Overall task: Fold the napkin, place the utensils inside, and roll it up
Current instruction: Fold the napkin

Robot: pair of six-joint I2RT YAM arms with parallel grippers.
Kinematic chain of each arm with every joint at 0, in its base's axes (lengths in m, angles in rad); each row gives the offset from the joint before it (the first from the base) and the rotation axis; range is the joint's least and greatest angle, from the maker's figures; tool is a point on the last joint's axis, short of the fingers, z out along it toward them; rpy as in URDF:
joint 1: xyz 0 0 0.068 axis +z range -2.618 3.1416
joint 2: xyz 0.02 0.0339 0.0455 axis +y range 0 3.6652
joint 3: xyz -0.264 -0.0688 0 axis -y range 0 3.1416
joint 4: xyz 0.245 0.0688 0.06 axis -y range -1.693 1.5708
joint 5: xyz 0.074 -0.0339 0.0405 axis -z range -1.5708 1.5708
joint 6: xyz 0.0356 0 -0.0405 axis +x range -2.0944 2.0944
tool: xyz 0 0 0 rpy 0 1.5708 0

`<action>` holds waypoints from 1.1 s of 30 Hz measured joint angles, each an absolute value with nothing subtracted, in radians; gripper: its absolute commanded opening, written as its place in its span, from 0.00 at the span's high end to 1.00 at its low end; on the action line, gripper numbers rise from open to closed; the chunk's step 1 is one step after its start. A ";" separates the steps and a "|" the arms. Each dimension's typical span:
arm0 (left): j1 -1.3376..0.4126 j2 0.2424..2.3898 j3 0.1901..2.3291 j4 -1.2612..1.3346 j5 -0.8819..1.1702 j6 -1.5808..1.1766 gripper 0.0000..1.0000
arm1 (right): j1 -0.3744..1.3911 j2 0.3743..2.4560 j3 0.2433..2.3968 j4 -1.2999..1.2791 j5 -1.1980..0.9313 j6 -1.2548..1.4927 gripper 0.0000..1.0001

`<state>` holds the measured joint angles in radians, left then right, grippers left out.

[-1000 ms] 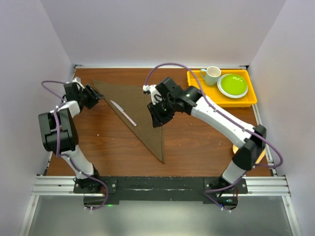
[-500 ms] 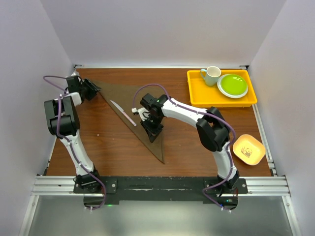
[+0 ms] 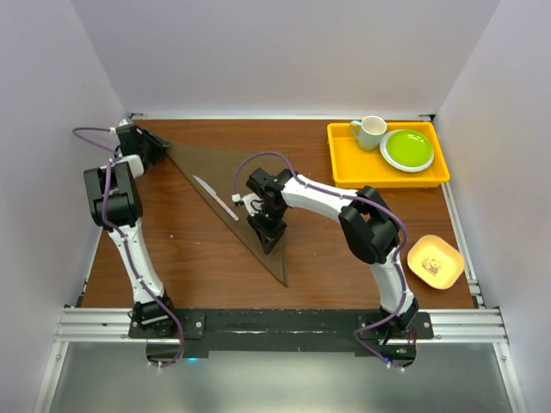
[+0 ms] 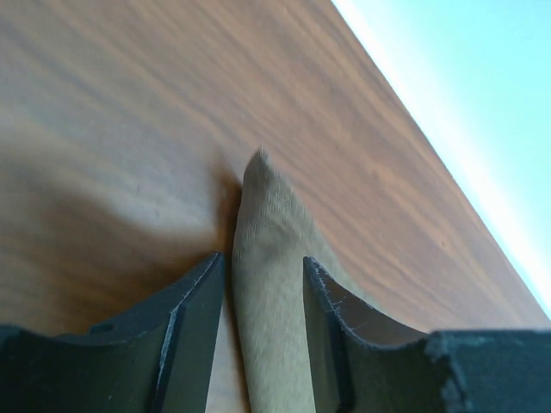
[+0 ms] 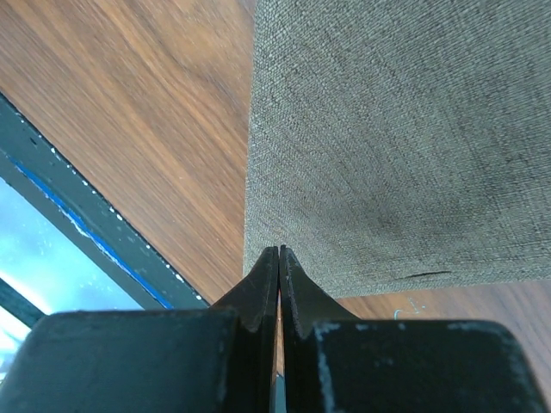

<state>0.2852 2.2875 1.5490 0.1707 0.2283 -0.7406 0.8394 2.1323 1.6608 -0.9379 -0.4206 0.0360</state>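
The dark brown napkin [image 3: 250, 176] lies folded into a long triangle on the wooden table. Its point reaches toward the near edge. The silver knife [image 3: 215, 198] rests on its left part, untouched. My left gripper [image 3: 157, 148] is at the napkin's far left corner. In the left wrist view it [image 4: 263, 258] stands open, its fingers either side of that cloth corner [image 4: 267, 224]. My right gripper [image 3: 269, 231] is low at the napkin's right edge. In the right wrist view it [image 5: 279, 249] is shut, its tips meeting on the edge of the cloth [image 5: 387, 129].
A yellow tray [image 3: 430, 175] at the back right holds a pale cup [image 3: 370, 132] and a green plate [image 3: 407, 149]. A small yellow bowl [image 3: 435, 261] sits near the right edge. White walls close in the table on three sides.
The right arm swung in and came down onto the napkin's right edge, and its jaws shut. The left gripper slid out to the napkin's far left corner and narrowed around it.
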 measured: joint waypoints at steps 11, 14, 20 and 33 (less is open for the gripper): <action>0.286 2.360 1.642 0.179 0.222 -0.748 0.73 | 0.839 2.133 1.594 -0.893 -0.460 0.051 1.00; 0.287 2.366 1.644 0.179 0.219 -0.748 0.82 | 0.839 2.133 1.554 -0.870 -0.464 0.065 1.00; 0.287 2.368 1.645 0.178 0.221 -0.732 0.95 | 0.833 2.119 1.491 -0.841 -0.492 0.100 1.00; 0.245 2.160 1.486 0.151 0.228 -0.630 0.99 | 0.767 2.037 1.320 -0.801 -0.537 0.181 1.00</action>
<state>0.2451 2.1597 1.4857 0.1513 0.2276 -0.6300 0.7673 2.0373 1.3201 -0.8005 -0.5369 0.1814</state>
